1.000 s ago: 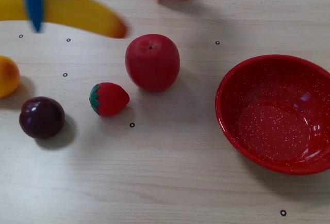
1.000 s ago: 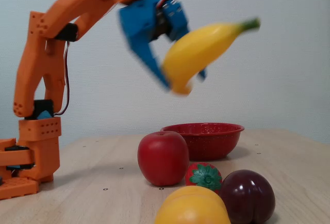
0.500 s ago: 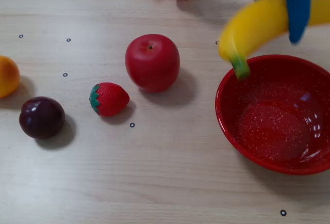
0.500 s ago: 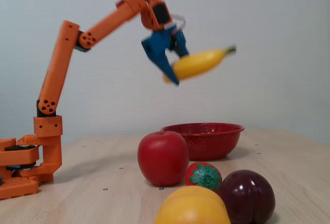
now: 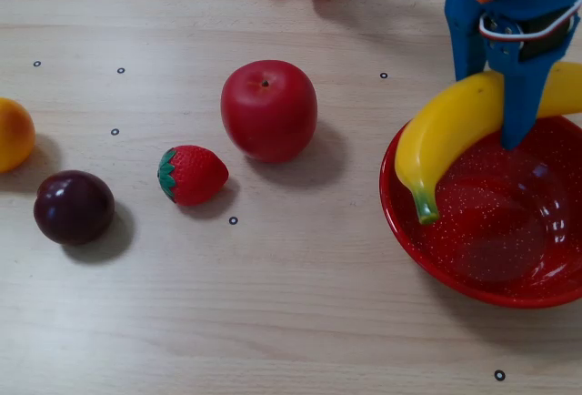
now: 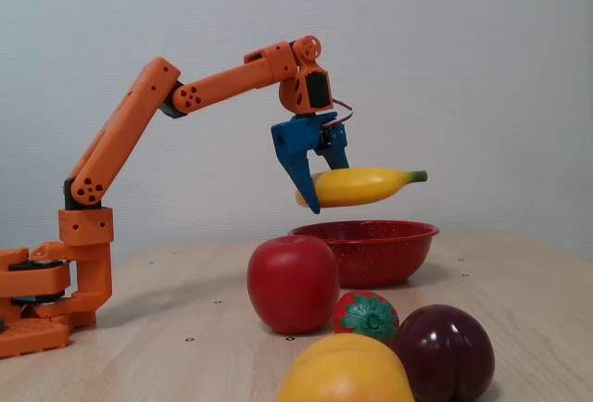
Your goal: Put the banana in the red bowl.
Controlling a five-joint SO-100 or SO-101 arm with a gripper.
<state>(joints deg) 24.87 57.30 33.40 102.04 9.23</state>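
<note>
You are holding the banana (image 6: 361, 185) in the gripper (image 6: 318, 189), its blue fingers (image 5: 523, 95) clamped across the fruit near the thicker end. In the side-on fixed view the banana is hanging level just above the bowl (image 6: 366, 252), clear of the rim and not touching it. In the top-down fixed view it is lying across the bowl's (image 5: 400, 222) upper left rim, with the green tip pointing down into the dish.

The banana looks like hollow glossy plastic, so you are probably dealing with something light, stiff and slippery. Being long and curved, it is likely to swing about the grip if you pinch it off-centre; a hold near the middle, across the narrow way, should serve best. The bowl is shallow and wide, so the banana may slide or roll after a high release. The apple (image 5: 269, 109) is sitting well clear.
</note>
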